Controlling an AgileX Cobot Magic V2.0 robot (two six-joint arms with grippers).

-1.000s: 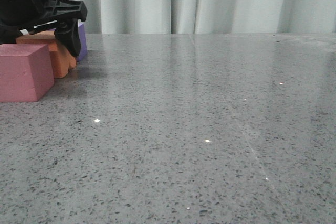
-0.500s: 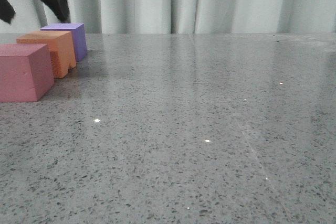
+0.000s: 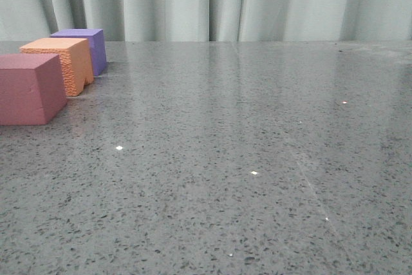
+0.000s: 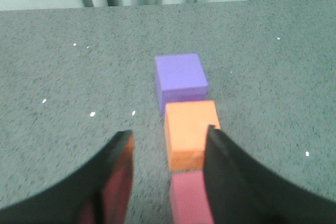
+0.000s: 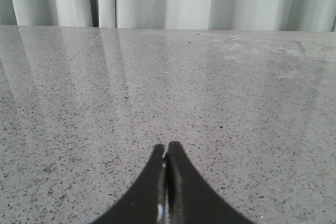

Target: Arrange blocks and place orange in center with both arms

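Note:
Three foam blocks stand in a row at the table's left side. The pink-red block (image 3: 29, 88) is nearest, the orange block (image 3: 61, 62) sits in the middle, and the purple block (image 3: 87, 46) is farthest. In the left wrist view the purple block (image 4: 180, 77), orange block (image 4: 190, 132) and pink-red block (image 4: 188, 198) line up close together. My left gripper (image 4: 168, 137) is open and empty, raised above the row. My right gripper (image 5: 166, 148) is shut on nothing, over bare table. Neither gripper shows in the front view.
Grey speckled stone tabletop (image 3: 244, 159) stretches to the right of the blocks. Pale pleated curtains (image 3: 225, 1) hang behind the table's far edge.
The left gripper, which was down at the orange block earlier, has lifted up and left the front view. The blocks have stayed in place.

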